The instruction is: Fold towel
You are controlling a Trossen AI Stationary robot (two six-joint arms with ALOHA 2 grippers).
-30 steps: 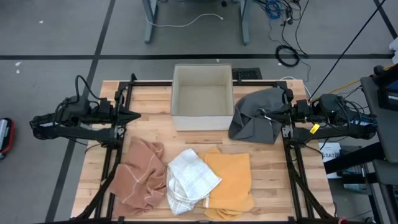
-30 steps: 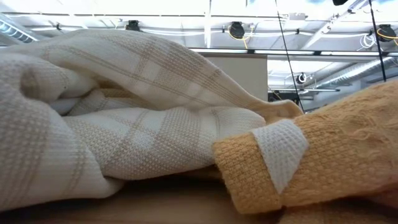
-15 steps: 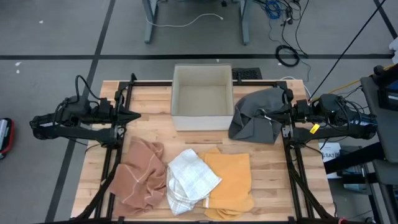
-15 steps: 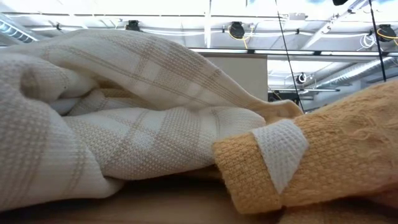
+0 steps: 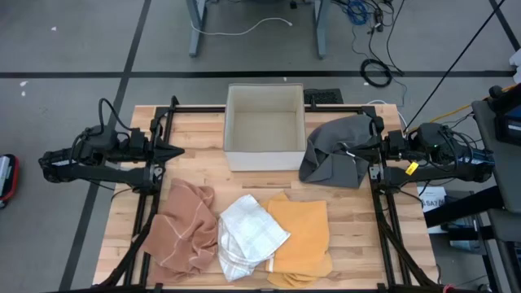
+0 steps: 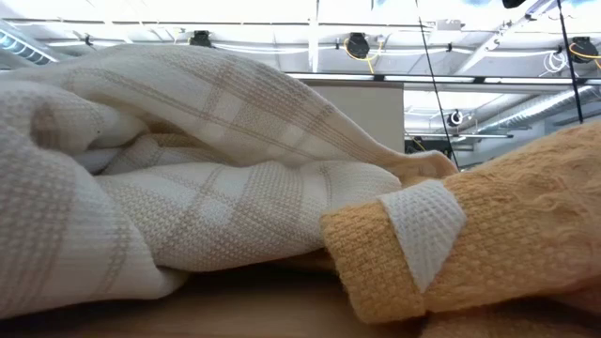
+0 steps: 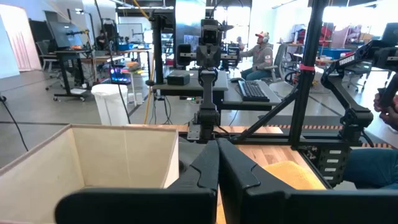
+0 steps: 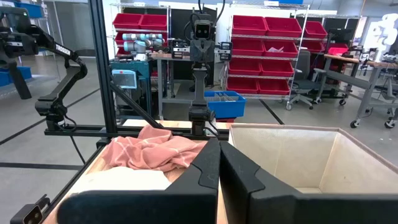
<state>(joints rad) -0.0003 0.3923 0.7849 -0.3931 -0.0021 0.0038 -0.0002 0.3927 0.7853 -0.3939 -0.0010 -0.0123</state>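
Observation:
Four crumpled towels lie on the wooden table. A pink one (image 5: 183, 228), a white checked one (image 5: 248, 236) and an orange one (image 5: 301, 236) sit side by side near the near edge, the white one overlapping the orange. The low view shows the white towel (image 6: 188, 188) and the orange towel (image 6: 507, 235) up close. A grey towel (image 5: 330, 155) lies heaped at the right, beside the box. My left gripper (image 5: 177, 150) (image 7: 217, 152) is shut and rests at the table's left. My right gripper (image 5: 348, 148) (image 8: 219, 152) is shut, with its fingers over the grey towel. My right gripper reaches level from the table's right over the grey towel's right part (image 5: 354, 159). I cannot tell whether the fingers touch the cloth. Nothing lies between the shut fingers in the right wrist view.
An open beige box (image 5: 264, 126) stands at the middle of the far edge, between the two grippers. Black frame rails (image 5: 155, 175) run along the table's left and right sides. Bare wood (image 5: 244, 175) shows between the box and the towels. People sit at desks far behind the table.

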